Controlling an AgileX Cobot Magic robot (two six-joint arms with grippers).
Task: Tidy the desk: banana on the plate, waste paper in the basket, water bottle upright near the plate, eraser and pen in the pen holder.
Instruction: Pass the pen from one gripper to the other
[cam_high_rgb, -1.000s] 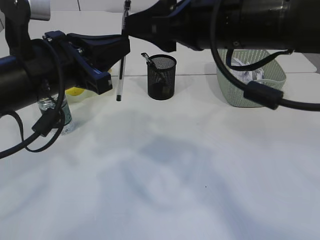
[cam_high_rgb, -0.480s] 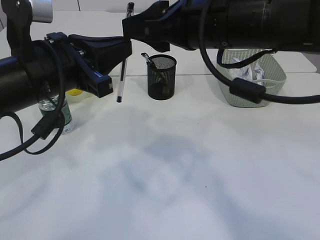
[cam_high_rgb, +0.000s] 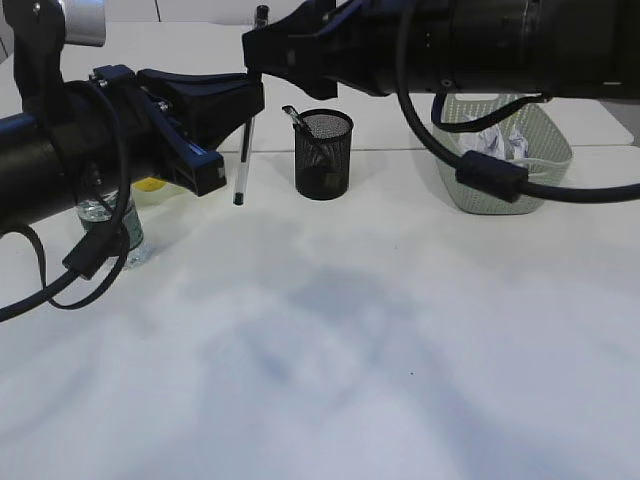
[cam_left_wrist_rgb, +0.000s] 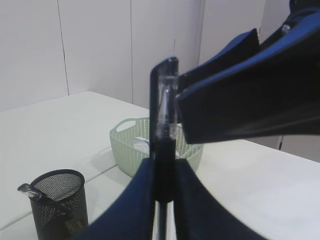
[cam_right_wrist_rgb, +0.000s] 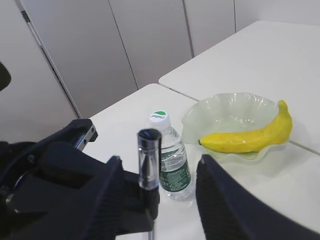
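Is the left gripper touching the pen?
Touching. In the left wrist view the left gripper has both jaws pressed on the pen, which stands upright between them with no gap.

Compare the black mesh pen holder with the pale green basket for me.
The black mesh pen holder is a narrow upright cylinder; the pale green perforated basket is wider and has handle cut-outs. The holder has one slim item leaning out of it; the basket holds crumpled white paper. Both stand open-topped on the white table.

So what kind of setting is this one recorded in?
Probably an office or lab room staged as a desk: white tables pushed together, plain panelled walls, and desk items such as a mesh pen holder, a basket and a pen.
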